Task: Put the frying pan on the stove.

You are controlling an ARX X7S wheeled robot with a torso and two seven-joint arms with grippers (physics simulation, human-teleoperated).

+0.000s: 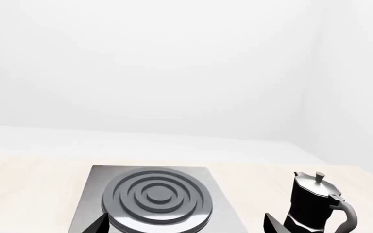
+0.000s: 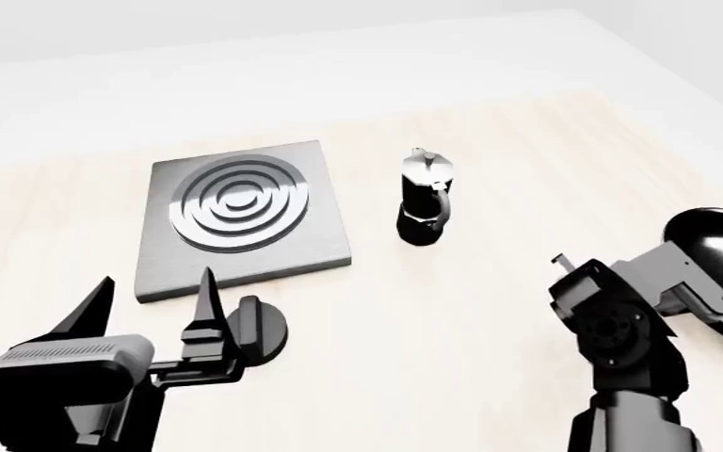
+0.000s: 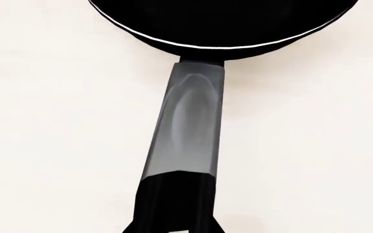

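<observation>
The frying pan point(image 2: 722, 247) is glossy black with a thin silver rim and lies at the table's far right. Its long handle point(image 3: 190, 121) runs back into my right gripper point(image 3: 173, 229), whose jaws press on both sides of the handle's black end. In the head view the right forearm hides that grip. The stove point(image 2: 242, 215), a square grey plate with raised rings, sits at the left middle of the table. My left gripper point(image 2: 148, 301) hovers just in front of the stove point(image 1: 154, 196), open and holding nothing.
A black and silver moka pot point(image 2: 427, 200) stands just right of the stove, between it and the pan; it also shows in the left wrist view point(image 1: 316, 204). A small black round knob point(image 2: 261, 330) lies by my left gripper. Pale wooden tabletop point(image 2: 462, 311) lies between pot and pan.
</observation>
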